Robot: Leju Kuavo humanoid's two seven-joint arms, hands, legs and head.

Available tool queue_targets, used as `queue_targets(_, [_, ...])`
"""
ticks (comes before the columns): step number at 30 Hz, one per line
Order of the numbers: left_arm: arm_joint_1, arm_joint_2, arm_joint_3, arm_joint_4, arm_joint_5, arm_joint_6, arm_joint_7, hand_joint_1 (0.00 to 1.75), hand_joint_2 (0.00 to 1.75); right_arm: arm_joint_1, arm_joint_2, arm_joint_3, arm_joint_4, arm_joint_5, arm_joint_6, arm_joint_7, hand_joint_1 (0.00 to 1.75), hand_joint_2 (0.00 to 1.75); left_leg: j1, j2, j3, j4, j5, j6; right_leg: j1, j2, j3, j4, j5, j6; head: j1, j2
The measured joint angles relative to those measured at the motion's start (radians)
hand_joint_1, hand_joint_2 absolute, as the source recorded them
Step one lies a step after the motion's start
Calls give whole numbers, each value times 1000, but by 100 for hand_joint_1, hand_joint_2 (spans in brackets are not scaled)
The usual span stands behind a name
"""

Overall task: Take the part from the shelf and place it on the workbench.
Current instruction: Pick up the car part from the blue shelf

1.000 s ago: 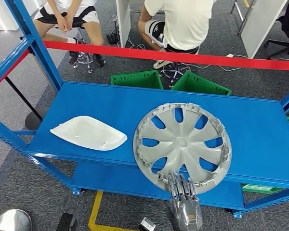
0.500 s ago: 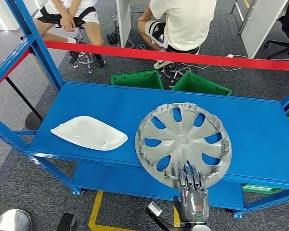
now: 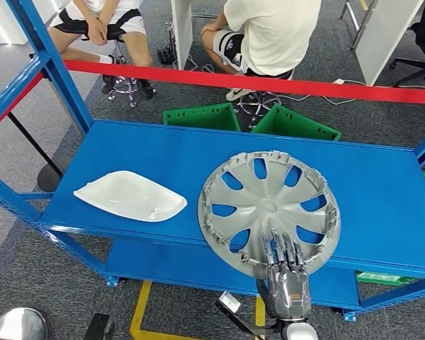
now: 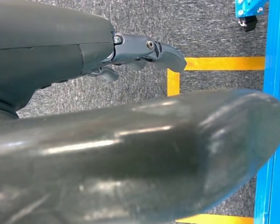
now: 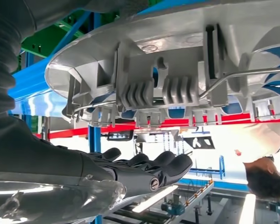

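Head view: a grey wheel cover lies flat on the blue shelf, its near rim overhanging the shelf's front edge. The right hand reaches up from below, its fingers laid straight and close together over the cover's near rim. Compared with one second ago, the hand has advanced up and to the right across the rim, and more of the arm now shows beneath it; against half a second ago the change is slight. The cover itself has barely shifted. A white curved panel lies on the shelf well to the left of the cover, unmoved. Beyond the shelf run a red bar and two green crates on the floor; two seated people are behind these.

Right wrist view: the cover's ribbed underside and clips sit just above the extended dark fingers; a gap separates them here, and no grip on the cover is visible.

Left wrist view: the left hand hangs over grey carpet with yellow floor tape, fingers extended and holding nothing.
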Motion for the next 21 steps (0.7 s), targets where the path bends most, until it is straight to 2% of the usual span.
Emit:
queue_targets(5, [0,0,0,0,0,0,0,0,0,-2,-1,3,0,0,0,0,0,175,0,0,0,0,0,0,0,0,0,0,0,0,0,0])
queue_targets(6, [0,0,0,0,0,0,0,0,0,-2,-1,4,0,0,0,0,4,175,0,0,0,0,0,0,0,0,0,0,0,0,0,0])
queue_targets(8, [0,-1,0,0,0,0,0,0,0,-1,-1,6,0,0,0,0,64,175,0,0,0,0,0,0,0,0,-1,0,0,0,0,0])
queue_targets(10, [0,-1,0,0,0,0,0,0,0,3,-1,8,1,0,1,0,142,175,0,0,0,0,0,0,0,0,0,0,0,0,0,0])
queue_targets(12, [0,-2,0,0,0,0,0,0,0,11,0,9,3,0,1,0,170,175,0,0,0,0,0,0,0,0,0,0,0,0,0,0])
queue_targets(13, [0,-2,0,0,0,0,0,0,0,14,1,10,5,0,1,0,175,175,0,0,0,0,0,0,0,0,0,0,0,0,0,0])
queue_targets(21, [0,-3,0,0,0,3,0,0,0,30,6,21,15,0,2,0,175,175,0,0,0,0,0,0,0,0,0,0,-1,0,0,0])
